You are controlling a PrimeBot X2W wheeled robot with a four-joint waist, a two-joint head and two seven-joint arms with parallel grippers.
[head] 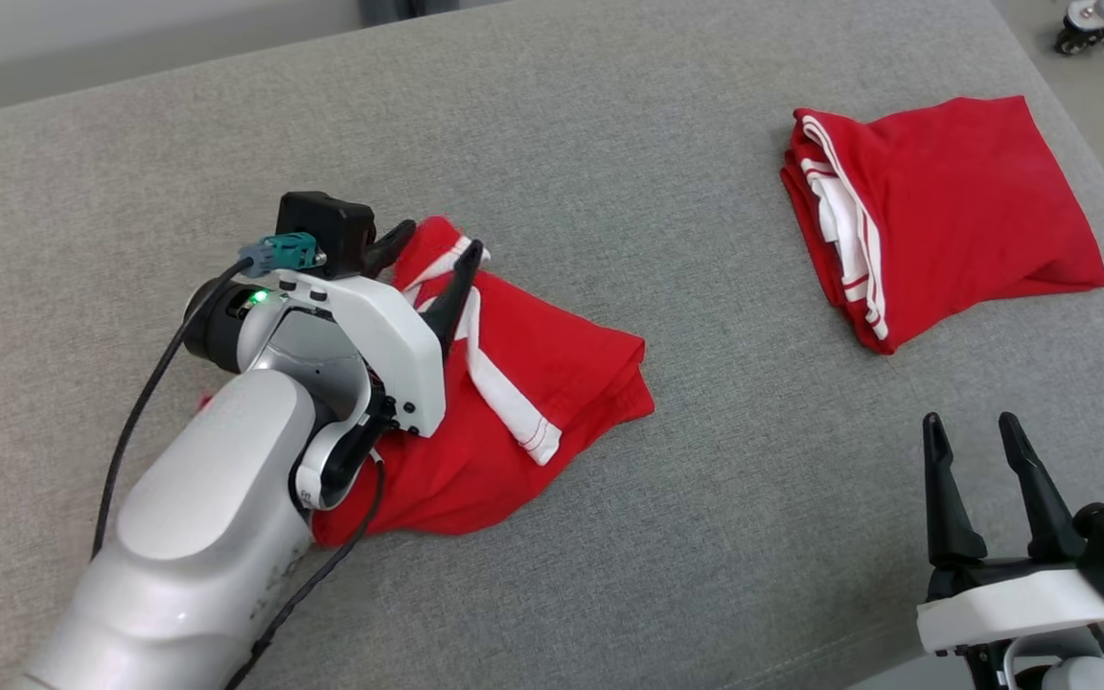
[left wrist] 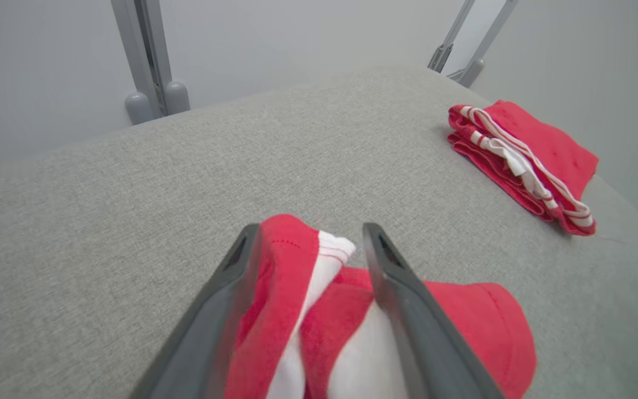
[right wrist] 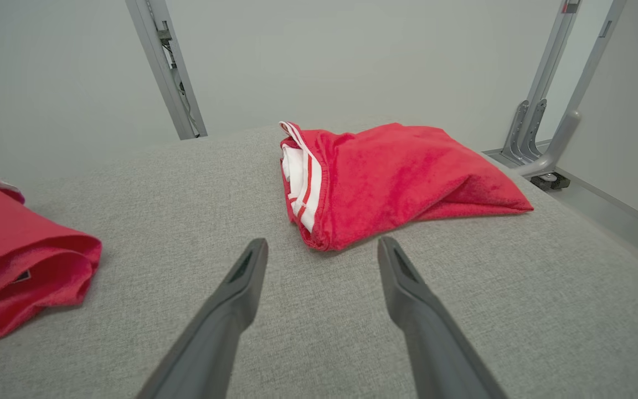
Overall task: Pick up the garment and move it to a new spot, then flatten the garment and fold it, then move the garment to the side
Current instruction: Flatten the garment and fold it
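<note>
On grey surface (head: 609,144), bunched red-white garment (head: 552,374)

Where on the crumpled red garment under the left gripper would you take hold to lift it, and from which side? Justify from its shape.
Probably the raised red-and-white hem fold at the crumpled garment's far end, approached from above by the left gripper. That fold stands up off the grey surface, so open fingers can straddle it, as they do now. The rest lies lower and offers less to pinch.
</note>
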